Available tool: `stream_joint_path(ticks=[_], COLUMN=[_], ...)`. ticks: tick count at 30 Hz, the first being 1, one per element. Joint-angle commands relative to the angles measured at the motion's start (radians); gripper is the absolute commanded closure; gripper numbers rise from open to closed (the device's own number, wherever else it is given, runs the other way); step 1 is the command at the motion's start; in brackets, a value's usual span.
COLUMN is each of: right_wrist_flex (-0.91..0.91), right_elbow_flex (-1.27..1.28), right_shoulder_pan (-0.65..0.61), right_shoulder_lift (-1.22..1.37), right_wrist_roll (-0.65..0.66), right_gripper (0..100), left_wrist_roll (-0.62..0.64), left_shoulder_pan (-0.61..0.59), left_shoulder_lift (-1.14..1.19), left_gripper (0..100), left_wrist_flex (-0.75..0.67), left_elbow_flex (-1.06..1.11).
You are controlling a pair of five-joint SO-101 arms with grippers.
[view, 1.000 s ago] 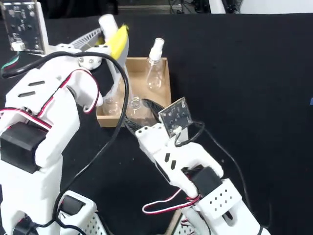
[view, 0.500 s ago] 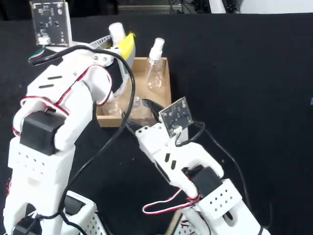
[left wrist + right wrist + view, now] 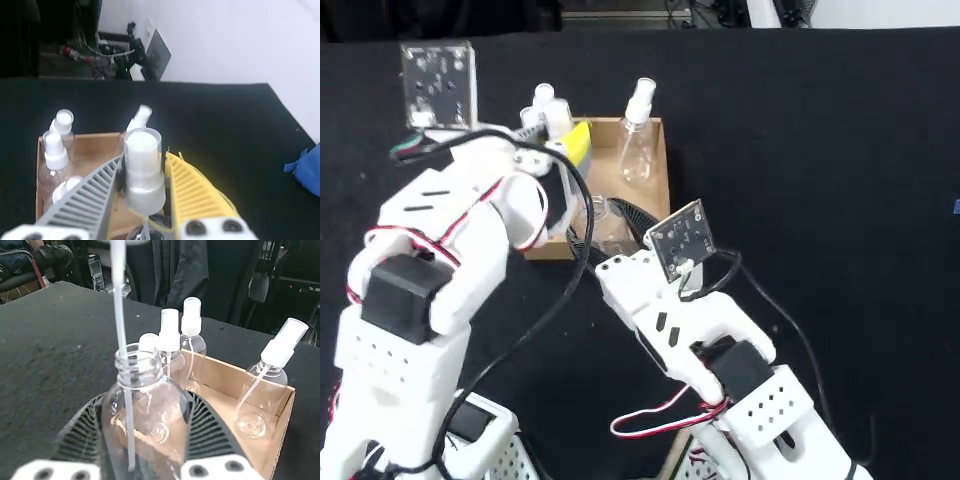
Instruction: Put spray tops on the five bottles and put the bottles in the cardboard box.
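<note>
My right gripper (image 3: 145,442) is shut on an open clear bottle (image 3: 142,405), held upright just in front of the cardboard box (image 3: 225,385). My left gripper (image 3: 144,192), with one grey and one yellow finger, is shut on a white spray top (image 3: 144,165) directly above that bottle. The top's thin tube (image 3: 120,315) runs down through the bottle's neck. In the high view the held top (image 3: 558,118) sits above the open bottle (image 3: 598,215) at the box's (image 3: 665,170) near left side. Several capped bottles (image 3: 191,320) stand in the box.
One capped bottle (image 3: 637,140) leans in the box's back right corner. Black cloth covers the table (image 3: 820,150), with free room to the right of the box. Both white arms crowd the near side of the table.
My left arm has come down with the spray top, moving it from above the box's back edge toward the open bottle. The right arm and its bottle have stayed put.
</note>
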Motion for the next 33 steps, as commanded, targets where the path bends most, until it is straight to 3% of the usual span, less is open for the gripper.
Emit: stream_joint_path(ticks=[1,5,11,17,25,33], right_wrist_flex=[-0.035,-0.035,-0.034,-0.034,-0.094,-0.382], right_elbow_flex=[-0.008,-0.008,-0.008,-0.008,-0.007,0.01], right_shoulder_pan=[-0.009,-0.009,-0.009,-0.002,0.175,0.218], right_shoulder_lift=[-0.027,-0.027,-0.027,-0.027,-0.013,0.237], right_wrist_roll=[-0.006,-0.006,-0.008,-0.006,-0.014,-0.014], right_gripper=[98.7,98.7,98.7,98.8,98.8,98.8], left_wrist_roll=[-0.006,-0.006,-0.009,-0.009,-0.009,-0.005], left_shoulder_pan=[0.005,0.051,0.053,-0.124,-0.423,-0.634], left_shoulder_lift=[-0.084,-0.183,-0.279,-0.281,-0.281,-0.292], left_gripper=[87,75,75,75,75,75], left_wrist_flex=[-0.064,-0.097,-0.098,-0.098,-0.012,-0.209], left_elbow_flex=[0.081,0.165,0.179,0.18,0.231,0.604])
